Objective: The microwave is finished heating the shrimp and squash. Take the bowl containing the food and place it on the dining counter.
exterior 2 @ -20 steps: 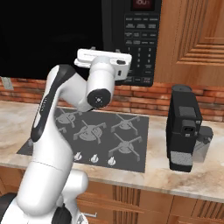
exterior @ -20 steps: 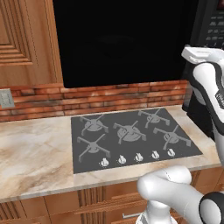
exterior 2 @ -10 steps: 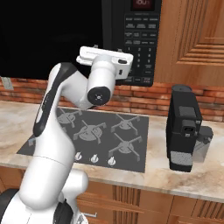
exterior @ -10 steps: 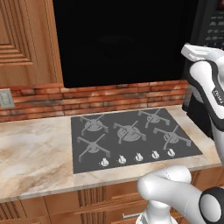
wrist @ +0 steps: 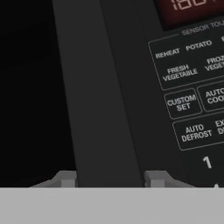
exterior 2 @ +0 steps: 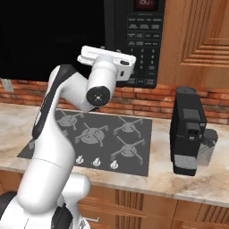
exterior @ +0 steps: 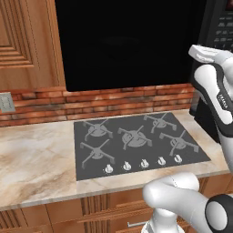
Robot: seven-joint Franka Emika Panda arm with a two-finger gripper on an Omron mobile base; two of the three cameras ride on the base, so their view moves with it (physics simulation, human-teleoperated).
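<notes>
Two finger tips spread | hand (wrist: pixel 109 178) open astride microwave (wrist: pixel 131 87) door's flat matte vertical handle bar (wrist: pixel 103 96)

The microwave (exterior 2: pixel 134 40) has a dark, glassy door and a matt black button panel (wrist: pixel 192 96) with pale printed labels. The cooktop (exterior: pixel 136 143) looks flat, matt grey — the surface (exterior: pixel 36 159) around it is polished beige marbled stone. Cabinets (exterior: pixel 25 43) are warm brown wood; the backsplash (exterior: pixel 104 102) is rough red brick.

Black microwave (exterior 2: pixel 134 40), door shut
</notes>
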